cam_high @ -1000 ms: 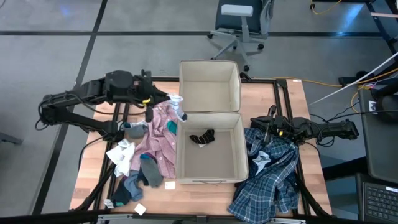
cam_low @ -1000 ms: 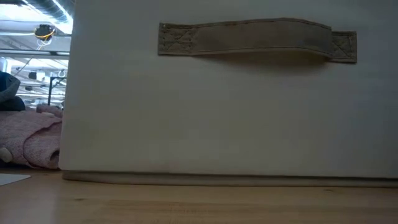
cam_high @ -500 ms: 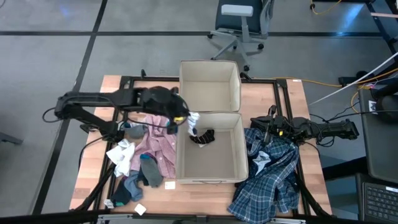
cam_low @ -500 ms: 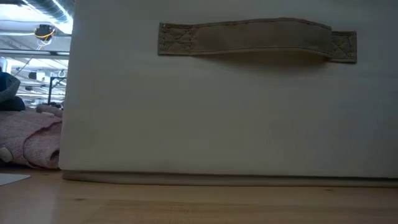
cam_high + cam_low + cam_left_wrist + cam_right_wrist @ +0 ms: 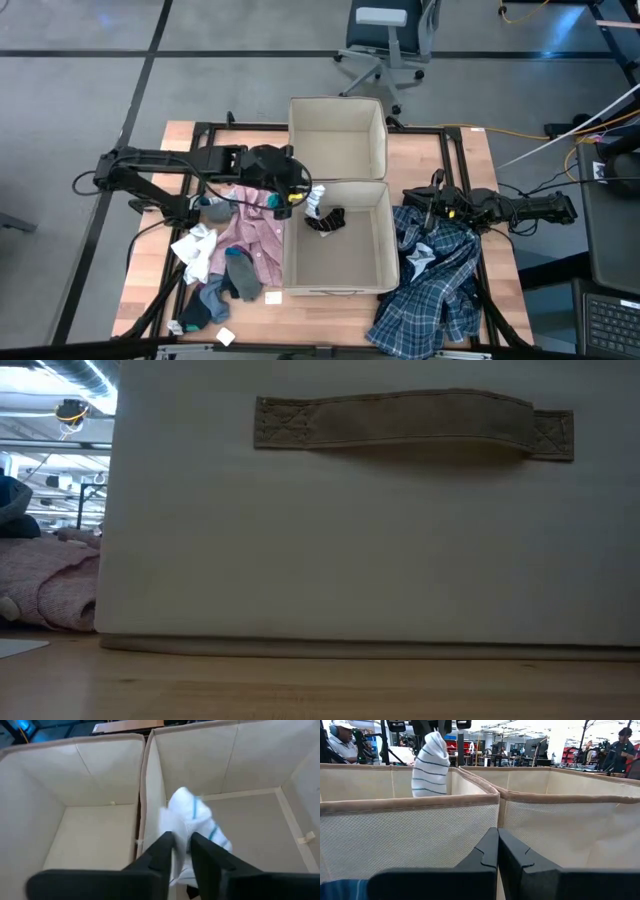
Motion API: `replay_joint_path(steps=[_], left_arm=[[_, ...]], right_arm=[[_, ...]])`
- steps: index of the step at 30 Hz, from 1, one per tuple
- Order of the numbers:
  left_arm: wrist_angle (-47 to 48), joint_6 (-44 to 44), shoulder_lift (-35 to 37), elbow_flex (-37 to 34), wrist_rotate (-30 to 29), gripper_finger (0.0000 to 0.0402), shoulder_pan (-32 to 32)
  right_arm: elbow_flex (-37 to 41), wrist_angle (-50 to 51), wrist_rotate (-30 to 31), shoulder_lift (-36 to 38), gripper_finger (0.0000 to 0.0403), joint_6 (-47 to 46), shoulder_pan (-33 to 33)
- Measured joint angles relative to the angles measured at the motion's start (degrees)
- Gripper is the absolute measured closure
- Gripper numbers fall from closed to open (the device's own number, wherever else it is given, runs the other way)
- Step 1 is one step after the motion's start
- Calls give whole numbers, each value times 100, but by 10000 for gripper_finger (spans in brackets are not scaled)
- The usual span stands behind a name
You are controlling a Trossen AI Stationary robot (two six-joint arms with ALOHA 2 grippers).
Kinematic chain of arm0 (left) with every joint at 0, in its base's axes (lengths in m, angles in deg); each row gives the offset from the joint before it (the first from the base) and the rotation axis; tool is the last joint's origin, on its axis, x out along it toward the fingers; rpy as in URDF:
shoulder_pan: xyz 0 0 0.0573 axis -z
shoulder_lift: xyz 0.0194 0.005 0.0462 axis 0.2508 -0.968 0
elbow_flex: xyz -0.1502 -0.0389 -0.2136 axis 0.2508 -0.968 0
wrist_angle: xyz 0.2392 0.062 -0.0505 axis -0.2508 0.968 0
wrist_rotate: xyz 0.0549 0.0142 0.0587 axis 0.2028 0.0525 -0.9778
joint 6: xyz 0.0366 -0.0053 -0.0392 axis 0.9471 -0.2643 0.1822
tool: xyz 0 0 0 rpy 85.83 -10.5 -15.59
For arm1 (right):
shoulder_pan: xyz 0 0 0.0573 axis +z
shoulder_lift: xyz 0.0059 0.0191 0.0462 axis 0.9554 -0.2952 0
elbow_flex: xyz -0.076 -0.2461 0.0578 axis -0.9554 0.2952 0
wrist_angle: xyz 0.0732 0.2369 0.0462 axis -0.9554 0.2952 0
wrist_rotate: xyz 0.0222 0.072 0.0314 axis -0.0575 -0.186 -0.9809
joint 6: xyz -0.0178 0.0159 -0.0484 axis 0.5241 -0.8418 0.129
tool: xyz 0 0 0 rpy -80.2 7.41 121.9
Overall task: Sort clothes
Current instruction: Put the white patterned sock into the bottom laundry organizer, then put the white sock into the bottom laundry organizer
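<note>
White striped sock [image 5: 314, 197] hung over near bin [image 5: 385, 262] edge, pinched in left claw [image 5: 296, 194], narrow. Black sock [image 5: 326, 220] already inside. Pink shirt [image 5: 252, 228], plaid shirt [image 5: 440, 285], socks unsorted on counter [image 5: 145, 262]. Right claw [image 5: 420, 207] shut, idle. Mostly undone.

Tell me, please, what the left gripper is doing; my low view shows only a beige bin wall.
Observer: The left gripper holds a white striped sock above the near bin, at its corner next to the far bin.
Operator: Is anything in the near bin already?
Observer: Yes, one black sock lies on its floor.
Operator: And where is the right gripper?
Observer: The right gripper is shut on nothing, waiting beside the near bin, over a plaid shirt.
</note>
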Motion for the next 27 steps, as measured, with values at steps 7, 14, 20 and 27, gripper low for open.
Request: replay_joint_path(steps=[7, 14, 20, 27], left_arm=[[262, 73, 37, 15, -24, 249, 0], [2317, -681, 180, 730, -131, 220, 4], [3690, -1744, 399, 1060, -179, 219, 141], [4835, -3467, 778, 987, -188, 219, 545]], right_arm=[[0, 2, 0, -2, 395, 0, 0], [0, -4, 0, -1, 395, 2, 0], [0, -7, 20, -7, 395, -2, 2], [2, -17, 52, -7, 395, -16, 2]])
